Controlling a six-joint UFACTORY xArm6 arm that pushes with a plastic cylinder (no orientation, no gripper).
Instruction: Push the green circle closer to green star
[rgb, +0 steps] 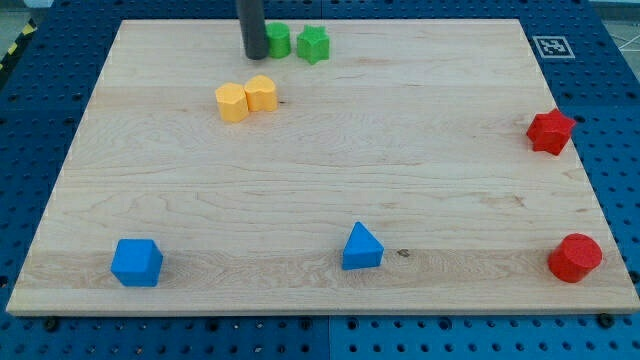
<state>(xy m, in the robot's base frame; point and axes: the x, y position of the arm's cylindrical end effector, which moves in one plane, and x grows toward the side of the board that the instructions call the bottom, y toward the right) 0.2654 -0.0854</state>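
Nearest, along the view's bottom edge of the pale wooden surface, sit three blocks well apart: a blue cube-shaped block at the view's left, a blue triangular block near the middle, and a red rounded block at the view's right, close to the board's corner. Farther up on the right, near the edge, stands a red star-shaped block.

Beyond the middle of the board, left of centre, two yellow blocks lie touching side by side: a yellow hexagonal block on the left and a yellow block of less certain shape just to its right and slightly higher.

Farthest away, close to the view's top edge, is the green circle block, with the green star block just beside it on the view's right; a thin gap seems to separate them, though I cannot tell for sure. My tip, the lower end of the dark rod, stands against the circle's left side, apparently touching it and partly covering it. No claw is fitted to this arm, only the rod, so it has no open or closed state to report.
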